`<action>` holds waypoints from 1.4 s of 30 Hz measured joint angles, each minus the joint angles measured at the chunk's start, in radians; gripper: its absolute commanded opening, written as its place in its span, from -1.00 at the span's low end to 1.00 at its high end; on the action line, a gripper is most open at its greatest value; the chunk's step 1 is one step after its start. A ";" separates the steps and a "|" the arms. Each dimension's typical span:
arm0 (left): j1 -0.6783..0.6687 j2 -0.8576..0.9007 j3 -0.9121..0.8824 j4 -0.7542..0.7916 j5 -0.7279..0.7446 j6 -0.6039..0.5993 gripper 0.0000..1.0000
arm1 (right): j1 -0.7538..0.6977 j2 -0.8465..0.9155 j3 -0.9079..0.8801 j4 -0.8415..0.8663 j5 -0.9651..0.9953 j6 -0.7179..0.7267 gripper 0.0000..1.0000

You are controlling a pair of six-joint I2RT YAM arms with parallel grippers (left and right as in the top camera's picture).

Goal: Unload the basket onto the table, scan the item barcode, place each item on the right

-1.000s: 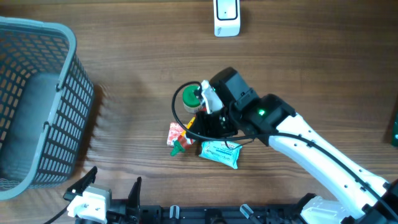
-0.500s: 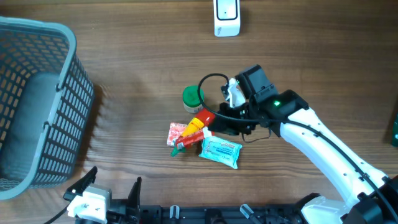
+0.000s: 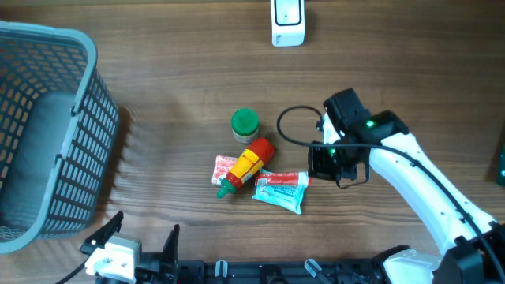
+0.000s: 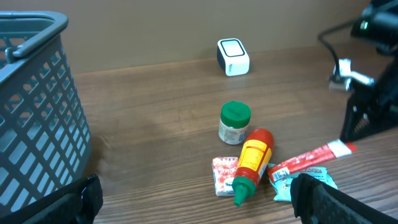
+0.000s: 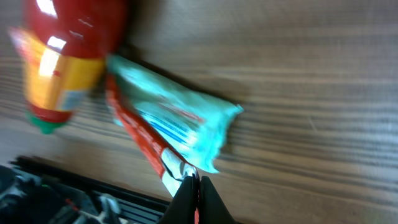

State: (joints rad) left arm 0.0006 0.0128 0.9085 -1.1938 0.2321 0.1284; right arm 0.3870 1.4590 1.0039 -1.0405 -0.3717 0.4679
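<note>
red sachet [image 4: 308, 160] in right jaws, print unreadable

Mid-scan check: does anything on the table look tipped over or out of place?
Yes: the red sauce bottle lies on its side beside the upright green-lidded jar. The right gripper is shut on the end of the thin red stick pack, which lies against the teal packet.

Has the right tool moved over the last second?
Yes. In the overhead view the right tool has gone rightward, away from the green-lidded jar, and is shut on the end of a red sachet.
</note>
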 measured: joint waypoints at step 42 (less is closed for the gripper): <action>0.000 0.000 0.000 0.000 0.000 0.000 1.00 | 0.066 0.241 -0.095 0.278 -0.192 -0.621 -0.06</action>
State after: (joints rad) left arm 0.0006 0.0128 0.9085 -1.1938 0.2321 0.1284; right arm 0.4526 1.7000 0.9092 -0.7624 -0.5636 -0.1535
